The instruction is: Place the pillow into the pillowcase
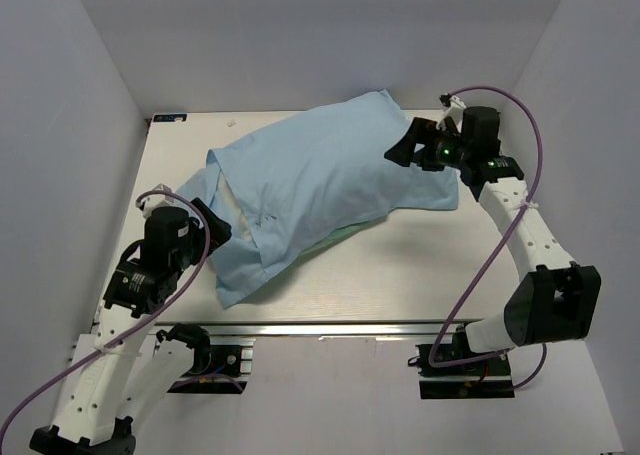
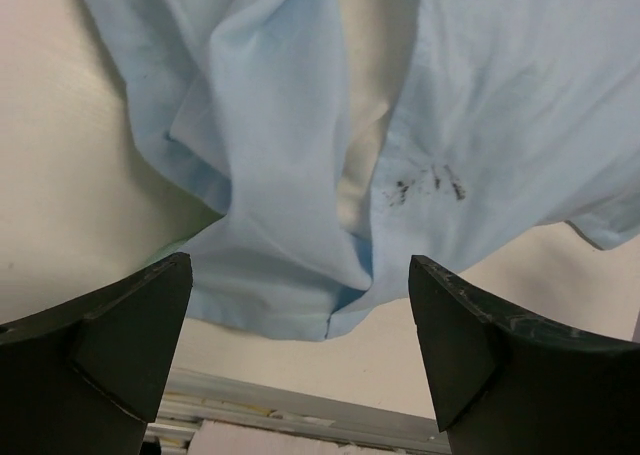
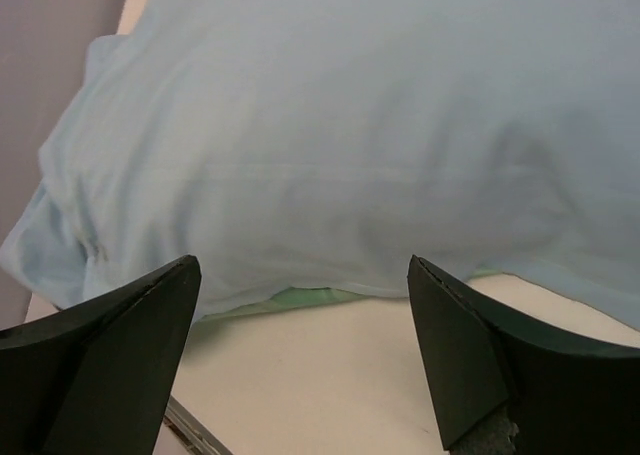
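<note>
The pillowcase (image 1: 320, 180), plain light blue side up, lies bulging diagonally across the table with the pillow inside. A cream strip of the pillow (image 1: 232, 207) shows at the sack's open left end, and again between the loose folds in the left wrist view (image 2: 360, 125). My left gripper (image 1: 213, 223) is open beside that opening, above the hem (image 2: 300, 310), holding nothing. My right gripper (image 1: 403, 143) is open at the far right end, well above the fabric (image 3: 350, 145). A green edge (image 3: 310, 297) of the pillowcase's patterned face peeks out underneath.
The pale table (image 1: 420, 275) has a metal rail (image 1: 330, 328) along its near edge. White walls enclose it on the left, back and right. Purple cables loop from both arms.
</note>
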You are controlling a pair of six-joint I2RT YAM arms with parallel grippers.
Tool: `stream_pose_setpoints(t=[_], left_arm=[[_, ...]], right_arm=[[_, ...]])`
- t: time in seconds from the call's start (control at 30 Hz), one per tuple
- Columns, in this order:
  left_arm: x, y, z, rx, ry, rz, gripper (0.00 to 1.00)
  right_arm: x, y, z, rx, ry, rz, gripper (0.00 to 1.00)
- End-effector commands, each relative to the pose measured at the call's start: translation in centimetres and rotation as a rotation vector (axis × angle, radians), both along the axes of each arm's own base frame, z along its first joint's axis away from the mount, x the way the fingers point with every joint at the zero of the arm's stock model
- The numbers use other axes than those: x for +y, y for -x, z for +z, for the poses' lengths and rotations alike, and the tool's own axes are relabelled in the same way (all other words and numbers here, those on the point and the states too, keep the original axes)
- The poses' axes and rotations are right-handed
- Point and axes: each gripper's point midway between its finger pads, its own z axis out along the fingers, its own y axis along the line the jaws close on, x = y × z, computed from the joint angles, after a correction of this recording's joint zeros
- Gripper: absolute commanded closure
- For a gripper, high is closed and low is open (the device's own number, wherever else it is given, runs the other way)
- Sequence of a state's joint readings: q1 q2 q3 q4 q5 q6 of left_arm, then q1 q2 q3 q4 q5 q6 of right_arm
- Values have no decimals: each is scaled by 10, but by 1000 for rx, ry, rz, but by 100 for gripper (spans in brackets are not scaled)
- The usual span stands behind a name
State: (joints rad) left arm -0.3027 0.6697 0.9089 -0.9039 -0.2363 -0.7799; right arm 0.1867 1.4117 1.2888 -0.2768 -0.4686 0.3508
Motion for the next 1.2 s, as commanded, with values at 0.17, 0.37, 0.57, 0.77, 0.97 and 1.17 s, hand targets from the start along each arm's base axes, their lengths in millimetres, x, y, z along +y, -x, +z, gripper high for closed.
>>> stream_pose_setpoints(t=[0.17, 0.37, 0.57, 0.77, 0.97, 1.17], left_arm=[[8, 9, -21, 87, -10, 56, 2], [2, -47, 23, -51, -78, 29, 2], [24, -82, 14, 154, -259, 176, 2], [13, -100, -22, 271, -271, 137, 17], [35, -95, -53, 382, -329, 213, 40], [32, -109, -61, 369, -331, 174, 95]], right_arm=[[-33, -27, -38, 37, 53, -59, 11], [-52, -45, -58, 74, 146, -152, 11], [-67, -44, -68, 91, 221, -193, 11], [-75, -43, -71, 107, 257, -225, 11], [-76, -38, -72, 98, 270, -217, 11], [-79, -37, -74, 104, 284, -225, 11]])
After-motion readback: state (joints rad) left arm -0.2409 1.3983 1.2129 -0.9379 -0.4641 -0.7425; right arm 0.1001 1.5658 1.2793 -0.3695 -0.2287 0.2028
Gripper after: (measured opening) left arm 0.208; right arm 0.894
